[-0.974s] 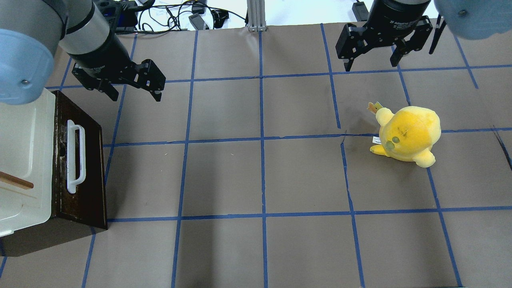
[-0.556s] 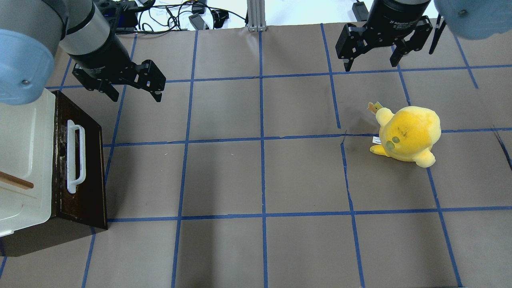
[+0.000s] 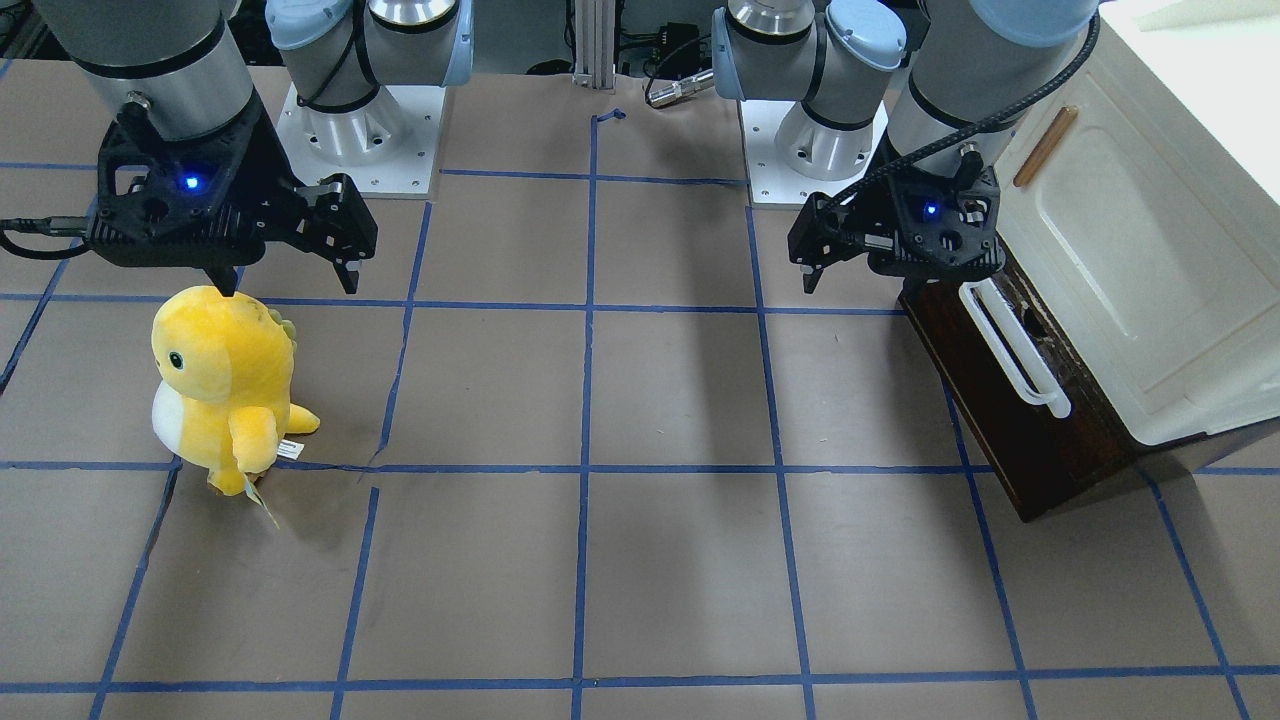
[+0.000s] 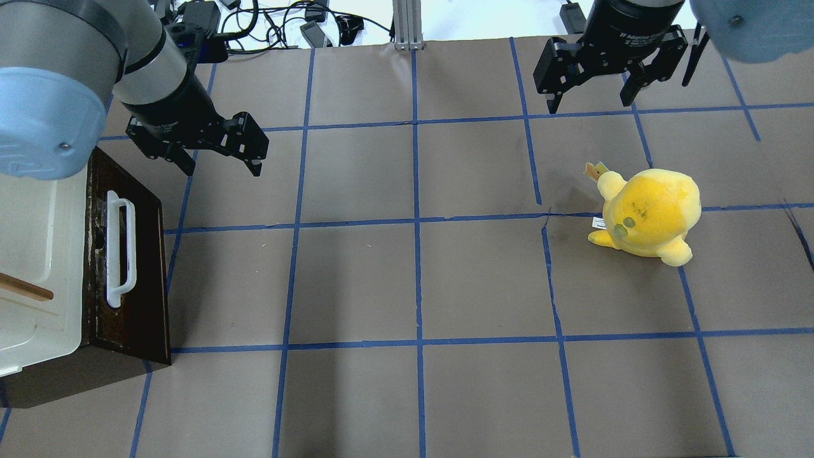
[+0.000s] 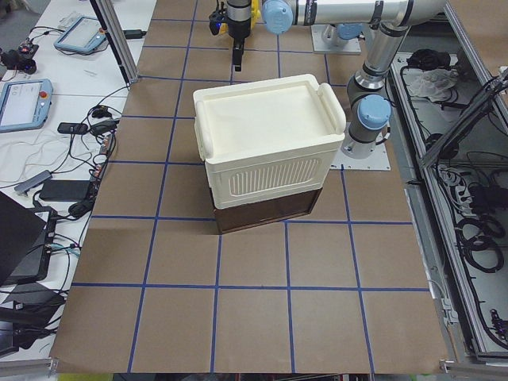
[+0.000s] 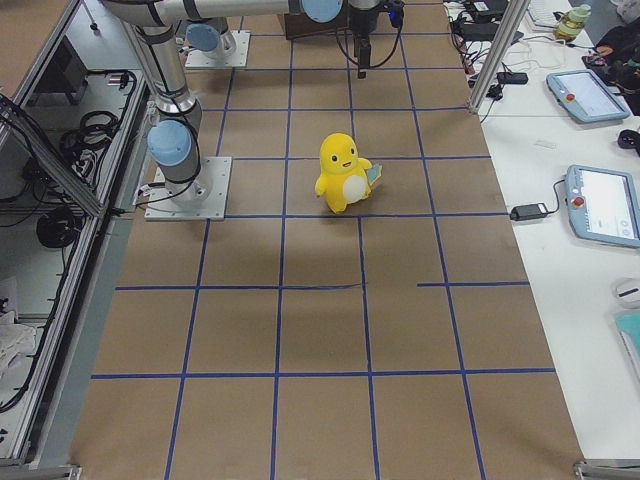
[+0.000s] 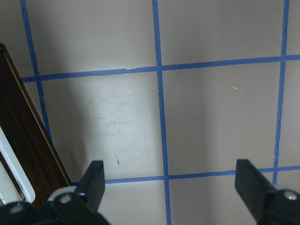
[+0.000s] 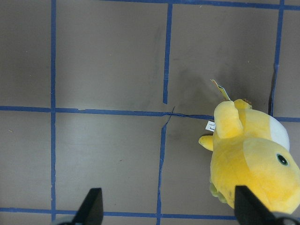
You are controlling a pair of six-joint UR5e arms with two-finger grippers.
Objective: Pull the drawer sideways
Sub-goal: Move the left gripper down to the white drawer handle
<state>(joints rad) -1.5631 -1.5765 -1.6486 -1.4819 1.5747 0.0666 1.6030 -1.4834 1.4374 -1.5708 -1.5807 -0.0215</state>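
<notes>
The dark brown drawer (image 4: 143, 267) sits shut under the cream cabinet at the table's left edge. Its white bar handle (image 4: 121, 248) faces the table's middle. Its pale inside is hidden. It also shows in the front-facing view (image 3: 1000, 420) and at the left edge of the left wrist view (image 7: 23, 150). My left gripper (image 4: 222, 168) is open and empty, hovering beside the drawer's far corner, apart from the handle (image 3: 1012, 345). My right gripper (image 4: 590, 105) is open and empty at the far right, above the table.
The cream-white cabinet (image 4: 38, 242) stands on the drawer's frame. A yellow plush toy (image 4: 648, 216) stands at the right, just in front of my right gripper, and shows in the right wrist view (image 8: 253, 159). Brown paper with blue tape lines covers the table (image 4: 413, 286).
My left gripper has shifted slightly toward the near side and right, closer to the drawer's far corner. The right arm, drawer and plush have not moved.
</notes>
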